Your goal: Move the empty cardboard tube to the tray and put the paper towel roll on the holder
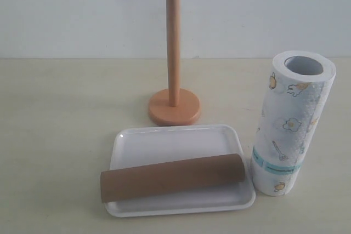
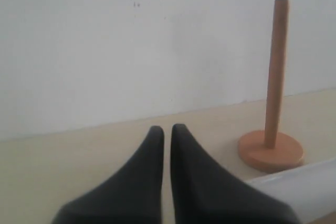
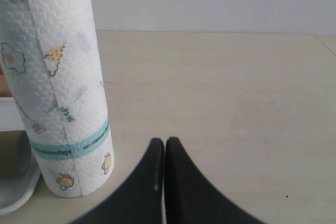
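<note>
**A:** Where does the task stand?

**B:** Half done, by the look of it. On the tabletop (image 1: 55, 108) the tray (image 1: 170, 141) sits central. The roll (image 1: 290, 124) stands upright at its 3 o'clock, just beside the rim. The tube (image 1: 173, 177) lies in the tray across the 6 o'clock half, running 9 to 3. The holder (image 1: 173, 80) stands at 12, pole bare. So the roll is the step in hand.

**A:** And the arms?

**B:** Both empty: left gripper (image 2: 167, 129) and right gripper (image 3: 160, 142), jaws pressed together. The right one hangs near the roll.

**A:** Next move?

**B:** I'd say the right jaws must spread wide and take the roll. Then lift it above the pole tip and thread the hollow core down.

**A:** Materials?

**B:** Tabletop matt and pale. Tray smooth white plastic, low rim, rounded corners. Roll soft embossed paper, yellow figures, teal band, probably squashable. Tube stiff brown card, likely to roll. Holder smooth wood, thin pole on a round disc.
</note>
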`<action>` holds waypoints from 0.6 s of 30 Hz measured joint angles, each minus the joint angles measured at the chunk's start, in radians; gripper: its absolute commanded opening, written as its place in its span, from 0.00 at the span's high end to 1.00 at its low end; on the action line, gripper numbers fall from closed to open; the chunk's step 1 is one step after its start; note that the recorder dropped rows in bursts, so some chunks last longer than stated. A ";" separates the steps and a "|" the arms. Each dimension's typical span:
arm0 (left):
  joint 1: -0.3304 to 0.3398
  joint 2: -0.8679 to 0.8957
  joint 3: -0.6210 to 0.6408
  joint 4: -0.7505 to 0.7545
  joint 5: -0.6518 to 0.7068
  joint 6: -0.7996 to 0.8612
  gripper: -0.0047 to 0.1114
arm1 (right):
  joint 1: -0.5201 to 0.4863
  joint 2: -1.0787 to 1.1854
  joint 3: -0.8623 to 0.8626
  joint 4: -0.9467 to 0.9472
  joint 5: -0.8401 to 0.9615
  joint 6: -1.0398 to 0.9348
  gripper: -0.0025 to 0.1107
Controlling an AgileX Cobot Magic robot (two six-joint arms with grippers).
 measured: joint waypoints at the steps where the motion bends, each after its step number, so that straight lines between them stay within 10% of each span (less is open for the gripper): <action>1: 0.008 0.000 0.026 -0.008 -0.016 -0.004 0.92 | 0.000 0.000 0.000 0.000 0.000 0.000 0.98; 18: 0.027 -0.039 0.219 -0.013 0.023 -0.004 0.92 | 0.000 0.000 0.000 0.000 0.000 0.000 0.98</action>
